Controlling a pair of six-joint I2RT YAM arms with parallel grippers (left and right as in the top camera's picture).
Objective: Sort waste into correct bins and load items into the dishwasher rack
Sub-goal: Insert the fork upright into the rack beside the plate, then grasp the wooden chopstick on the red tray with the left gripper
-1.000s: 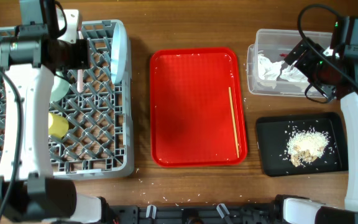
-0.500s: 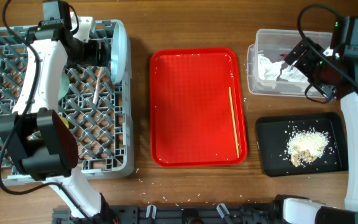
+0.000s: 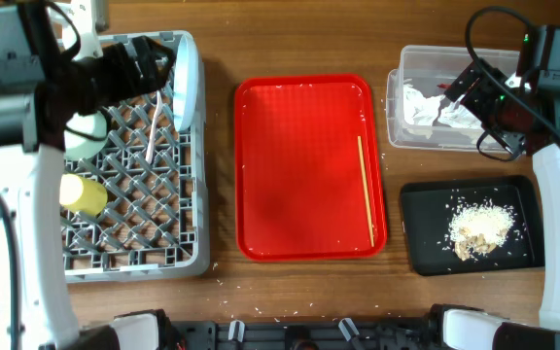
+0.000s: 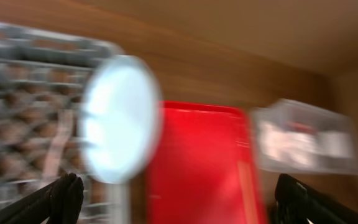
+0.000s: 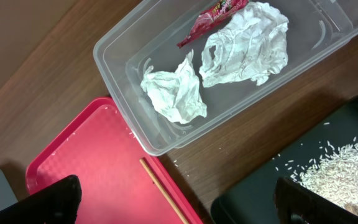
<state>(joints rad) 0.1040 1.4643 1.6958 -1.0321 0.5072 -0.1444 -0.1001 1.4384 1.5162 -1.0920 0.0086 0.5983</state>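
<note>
Wooden chopstick (image 3: 366, 191) on the red tray (image 3: 290, 156) seems next for the rack (image 3: 154, 214), needing a flat pinch; left gripper (image 4: 179, 198) and right gripper (image 5: 174, 199) gape empty.

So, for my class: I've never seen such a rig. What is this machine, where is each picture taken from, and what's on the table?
Two robot arms sit at a wooden table. One picture looks down from overhead; two come from wrist cameras, the left one blurred. The left gripper and right gripper are both open and empty. At left, a large grey plastic rack holds a light blue plate, a small yellow cup and a pale green bowl. The middle red tray carries a thin wooden chopstick. At right, a clear plastic tub holds crumpled white napkins; a flat black tray holds rice.
</note>
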